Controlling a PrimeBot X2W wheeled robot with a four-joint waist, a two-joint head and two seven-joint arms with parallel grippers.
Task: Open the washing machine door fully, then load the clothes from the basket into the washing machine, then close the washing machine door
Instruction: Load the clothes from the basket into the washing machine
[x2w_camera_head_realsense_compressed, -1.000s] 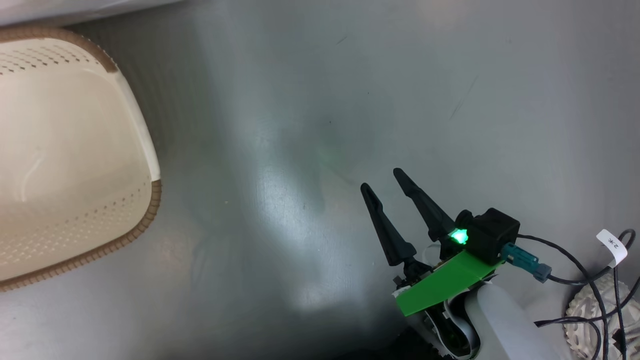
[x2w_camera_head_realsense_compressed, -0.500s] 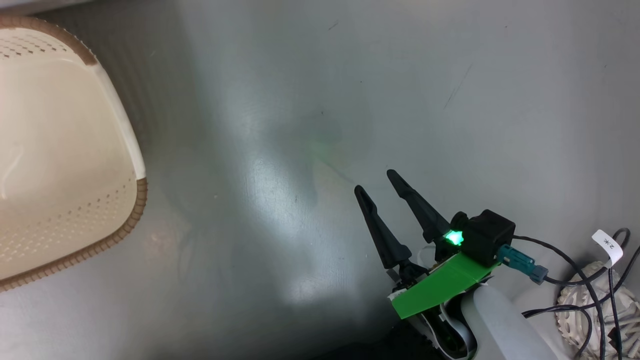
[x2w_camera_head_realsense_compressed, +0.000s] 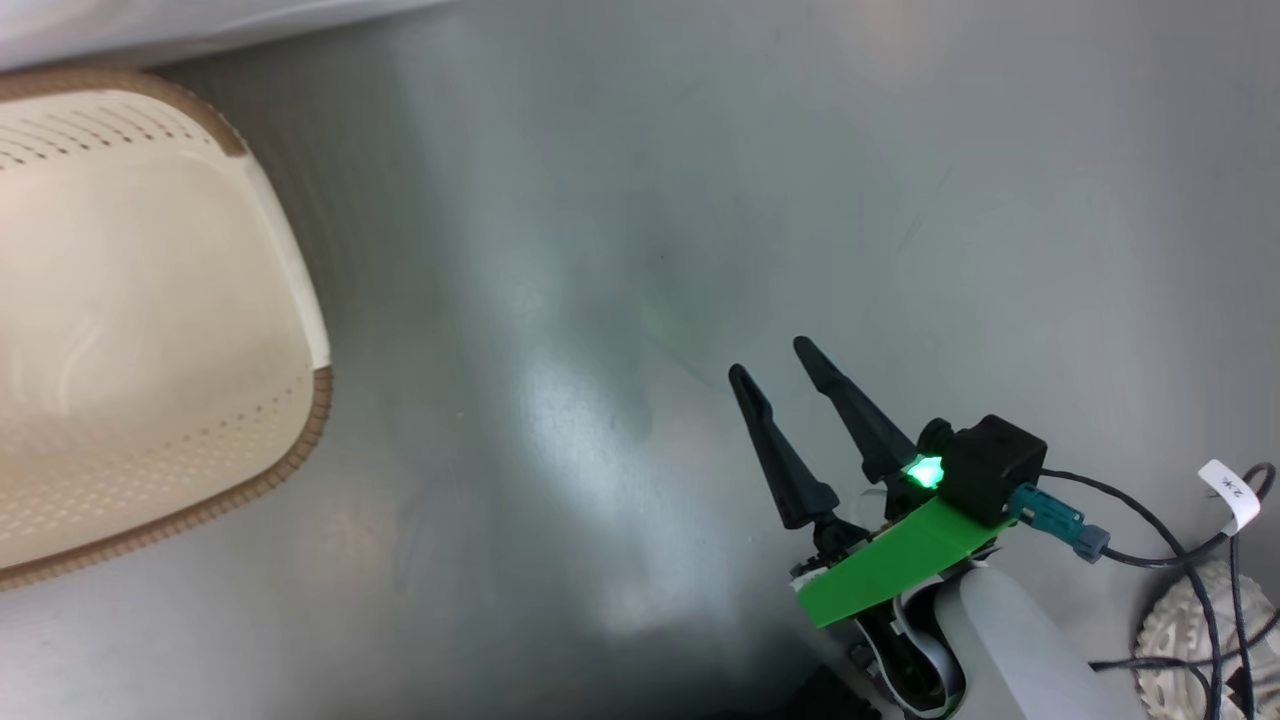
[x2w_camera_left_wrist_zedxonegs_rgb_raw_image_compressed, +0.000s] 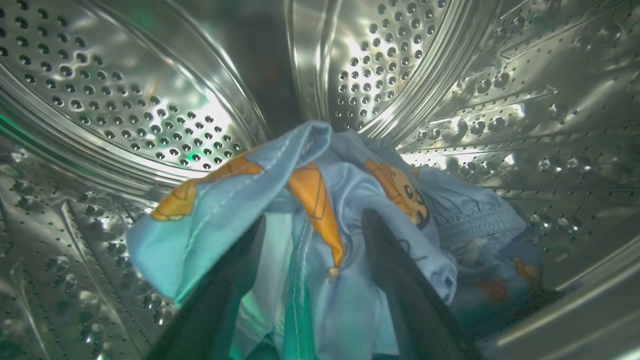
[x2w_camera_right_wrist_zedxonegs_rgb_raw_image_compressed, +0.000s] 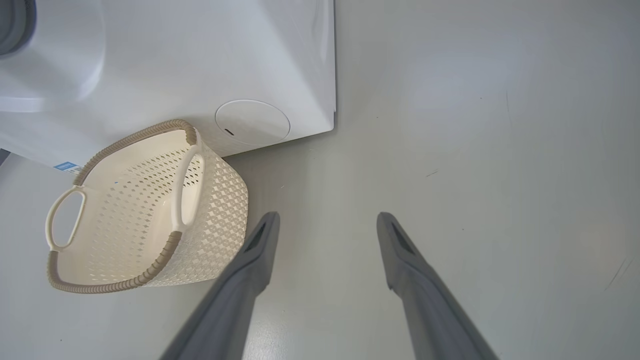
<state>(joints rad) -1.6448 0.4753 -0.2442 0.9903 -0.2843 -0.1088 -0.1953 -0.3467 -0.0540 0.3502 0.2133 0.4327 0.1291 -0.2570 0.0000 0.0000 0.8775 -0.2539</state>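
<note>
In the drum (x2w_camera_left_wrist_zedxonegs_rgb_raw_image_compressed: 125, 100), clothes (x2w_camera_left_wrist_zedxonegs_rgb_raw_image_compressed: 320, 195) heap straight ahead of the left gripper (x2w_camera_left_wrist_zedxonegs_rgb_raw_image_compressed: 315, 216), draped over and between its spread fingers (x2w_camera_left_wrist_zedxonegs_rgb_raw_image_compressed: 220, 300). Bare steel wall shows above and to both sides of the heap. Outside, open floor (x2w_camera_right_wrist_zedxonegs_rgb_raw_image_compressed: 475, 150) lies ahead of the right gripper (x2w_camera_right_wrist_zedxonegs_rgb_raw_image_compressed: 327, 215) and between its parted fingers (x2w_camera_right_wrist_zedxonegs_rgb_raw_image_compressed: 240, 290). The basket (x2w_camera_right_wrist_zedxonegs_rgb_raw_image_compressed: 220, 210) stands to its left, close by the washer (x2w_camera_right_wrist_zedxonegs_rgb_raw_image_compressed: 200, 60).
</note>
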